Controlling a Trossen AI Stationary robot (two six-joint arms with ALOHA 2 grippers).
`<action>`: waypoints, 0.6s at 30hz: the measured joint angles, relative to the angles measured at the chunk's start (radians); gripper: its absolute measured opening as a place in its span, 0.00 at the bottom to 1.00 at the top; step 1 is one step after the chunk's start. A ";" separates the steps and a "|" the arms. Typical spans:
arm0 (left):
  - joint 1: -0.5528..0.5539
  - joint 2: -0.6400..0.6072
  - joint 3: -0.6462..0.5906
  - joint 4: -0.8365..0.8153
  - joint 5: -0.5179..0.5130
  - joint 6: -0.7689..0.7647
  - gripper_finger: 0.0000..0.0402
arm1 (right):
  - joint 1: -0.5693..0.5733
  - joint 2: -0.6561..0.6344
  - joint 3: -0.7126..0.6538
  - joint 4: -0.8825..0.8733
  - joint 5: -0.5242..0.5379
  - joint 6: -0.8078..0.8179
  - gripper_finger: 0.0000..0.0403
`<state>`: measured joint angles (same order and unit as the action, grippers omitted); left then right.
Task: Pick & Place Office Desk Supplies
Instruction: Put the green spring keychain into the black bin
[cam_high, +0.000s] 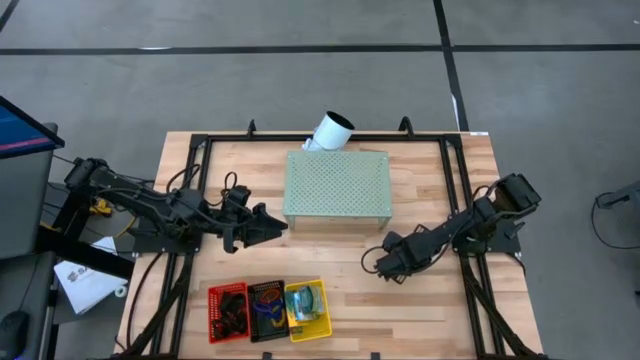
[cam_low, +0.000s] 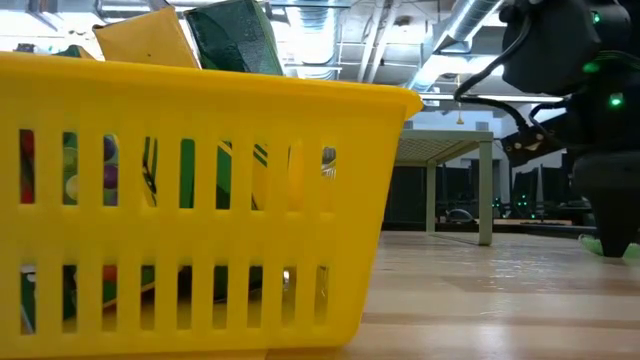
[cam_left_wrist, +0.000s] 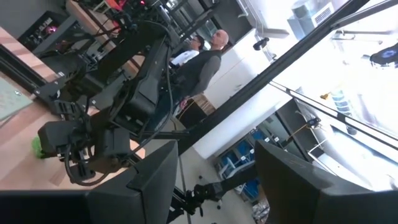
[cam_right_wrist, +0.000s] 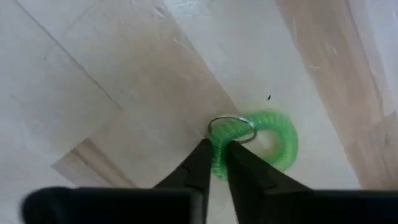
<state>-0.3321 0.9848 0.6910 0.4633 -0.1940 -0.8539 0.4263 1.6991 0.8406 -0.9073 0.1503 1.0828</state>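
My right gripper (cam_high: 385, 266) is low over the table's right half and shut on a green coiled loop (cam_right_wrist: 273, 138) that carries a metal ring (cam_right_wrist: 231, 129). My left gripper (cam_high: 266, 222) hovers open at the left of the pale green perforated stand (cam_high: 336, 187), holding nothing. Three small baskets stand at the near edge: red (cam_high: 228, 312), black (cam_high: 267, 310) and yellow (cam_high: 307, 310). In the low view the yellow basket (cam_low: 190, 200) holds yellow and green printed boxes (cam_low: 150, 40). My right gripper pinches the green coil between its two fingers (cam_right_wrist: 245, 168), on the stretch beside the metal ring (cam_right_wrist: 219, 155). The fingers come from above, slanting down. The rest of the loop lies beyond the fingertips, close over the wood; whether it is lifted clear I cannot tell.
A white tube (cam_high: 332, 130) leans at the far edge behind the perforated stand. Black rails (cam_high: 455, 180) frame the table. Bare wood lies between the right gripper and the baskets. A person (cam_left_wrist: 205, 56) stands in the room beyond the table.
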 joint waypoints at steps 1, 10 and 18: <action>0.000 0.000 0.000 0.000 0.000 0.000 0.52 | 0.002 -0.009 -0.001 0.003 -0.008 0.016 0.05; -0.016 0.000 0.000 -0.009 0.064 0.000 0.52 | 0.116 -0.173 0.109 0.062 0.014 0.329 0.01; -0.027 0.000 0.000 -0.050 0.122 0.050 0.52 | 0.273 -0.345 0.306 0.331 0.381 0.491 0.00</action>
<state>-0.3590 0.9848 0.6910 0.4138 -0.0720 -0.8044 0.6996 1.3541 1.1463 -0.5759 0.5315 1.5734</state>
